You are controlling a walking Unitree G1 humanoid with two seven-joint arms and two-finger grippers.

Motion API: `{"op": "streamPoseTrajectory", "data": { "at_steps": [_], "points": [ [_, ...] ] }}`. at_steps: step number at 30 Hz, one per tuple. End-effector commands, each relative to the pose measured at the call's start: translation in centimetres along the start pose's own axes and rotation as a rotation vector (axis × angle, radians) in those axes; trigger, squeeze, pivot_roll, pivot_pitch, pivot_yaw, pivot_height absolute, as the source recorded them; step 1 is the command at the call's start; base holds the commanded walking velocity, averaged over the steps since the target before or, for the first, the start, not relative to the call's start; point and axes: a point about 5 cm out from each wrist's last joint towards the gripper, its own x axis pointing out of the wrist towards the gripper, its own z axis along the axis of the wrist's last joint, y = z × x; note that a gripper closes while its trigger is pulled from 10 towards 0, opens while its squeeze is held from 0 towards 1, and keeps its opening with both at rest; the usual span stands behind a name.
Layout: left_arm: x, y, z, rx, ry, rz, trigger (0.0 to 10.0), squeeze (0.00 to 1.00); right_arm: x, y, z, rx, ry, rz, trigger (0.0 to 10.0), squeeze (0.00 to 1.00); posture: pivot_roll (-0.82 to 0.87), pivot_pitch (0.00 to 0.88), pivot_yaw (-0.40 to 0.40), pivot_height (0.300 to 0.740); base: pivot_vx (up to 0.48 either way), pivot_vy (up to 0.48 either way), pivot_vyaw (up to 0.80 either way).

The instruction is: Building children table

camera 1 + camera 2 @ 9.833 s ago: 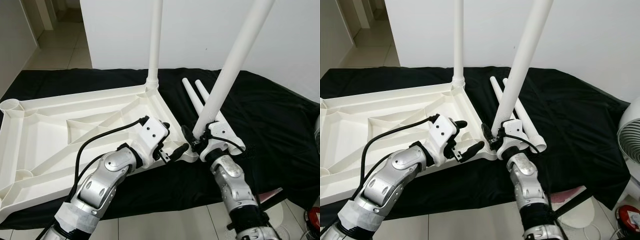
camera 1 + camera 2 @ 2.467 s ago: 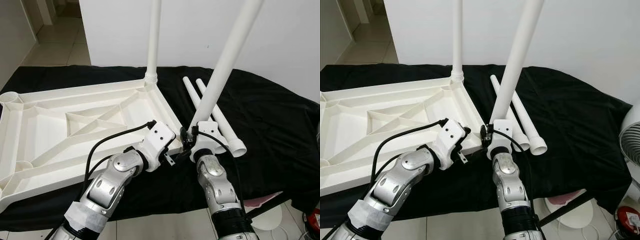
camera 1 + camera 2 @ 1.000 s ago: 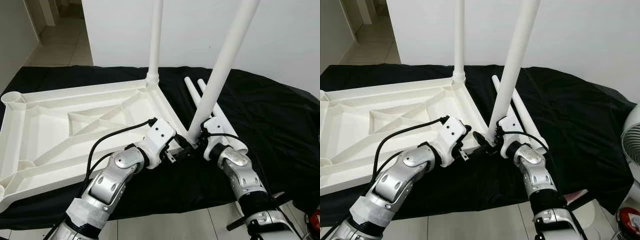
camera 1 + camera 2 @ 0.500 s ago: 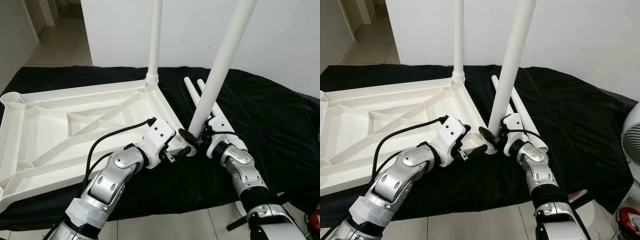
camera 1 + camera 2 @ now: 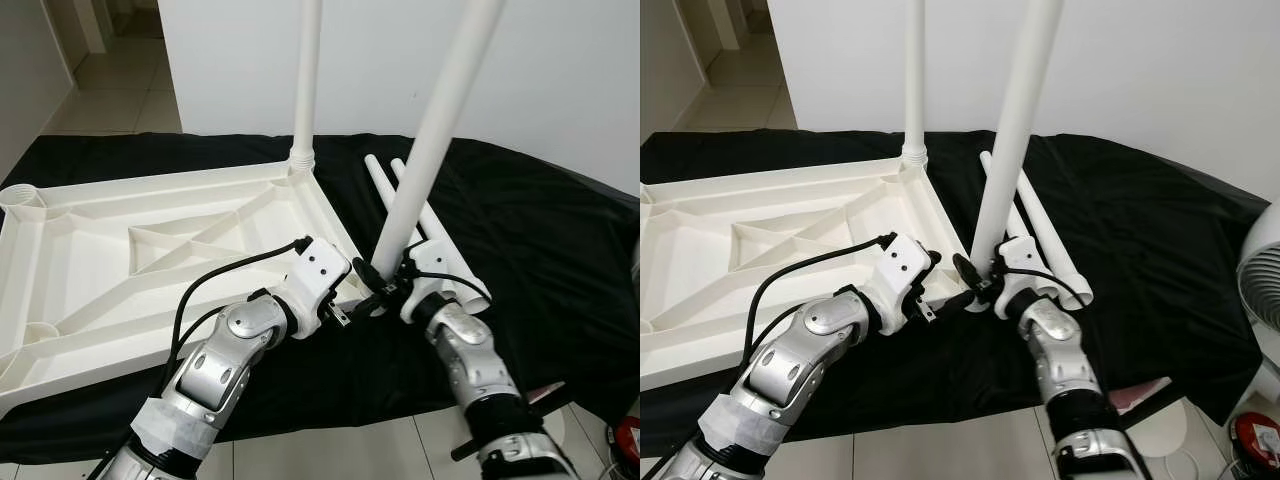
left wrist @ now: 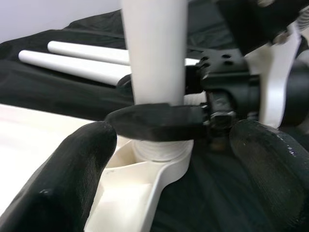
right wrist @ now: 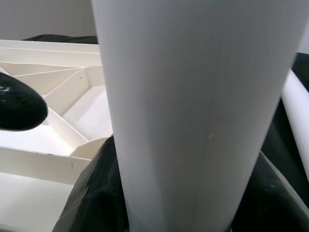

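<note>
Left eye view: upturned white plastic ribbed tabletop (image 5: 150, 250) lies on the black-cloth bench (image 5: 560, 250), filling left/centre of frame. One white plastic tube leg (image 5: 305, 80) stands seated in the far corner socket, upper centre. A second white tube leg (image 5: 430, 140) rises from lower centre to upper right, w/ the right pincer (image 5: 382, 285) clenched round its base at the near corner. Vs 0.5 s ago this leg stands a bit straighter, foot in the socket as before; my read is it is being screwed in. Left pincer (image 5: 352, 305) sits at that same corner, lower centre.

Right eye view: same scene; two spare white tube legs (image 5: 1040, 235) lie on the cloth, centre-right, behind the right arm.

Left wrist view: left pincer released, fingertips (image 6: 72, 164) spread either side of the corner socket (image 6: 159, 154), mid-frame, touching neither clearly. Leg base looks to sit in the socket rim, a detail the eye views hide.

Right wrist view: leg surface close-up, black fingers (image 7: 91, 193) wrapping it low in frame; tabletop ribs at left.
</note>
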Motion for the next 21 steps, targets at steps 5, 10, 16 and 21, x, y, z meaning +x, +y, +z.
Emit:
{"op": "streamPoseTrajectory", "data": {
  "at_steps": [5, 10, 16, 21],
  "points": [
    [-0.1, -0.3, -0.1, -0.004, 0.005, -0.007, 10.0, 0.00, 0.0, 1.1, -2.0, 0.048, 0.128, -0.125, 10.0, 0.00, 0.04, 0.049, -0.059, 0.740, 0.000, 0.000, 0.00],
    [0.0, -0.2, -0.1, -0.006, 0.006, -0.007, 10.0, 0.00, 0.5, 1.5, -1.6, 0.108, 0.127, -0.384, 10.0, 0.00, 0.04, 0.051, -0.062, 0.740, 0.000, 0.000, 0.00],
    [0.0, -0.3, -0.1, -0.009, 0.004, -0.006, 10.0, 0.00, 1.0, 2.8, -1.0, 0.155, 0.097, -0.469, 10.0, 0.00, 0.04, 0.051, -0.064, 0.740, 0.000, 0.000, 0.00],
    [0.1, -0.3, -0.1, -0.011, 0.004, -0.006, 10.0, 0.00, 1.3, 3.8, -0.2, 0.156, 0.058, -0.420, 10.0, 0.00, 0.04, 0.049, -0.067, 0.740, 0.000, 0.000, 0.00]
  ]
}}
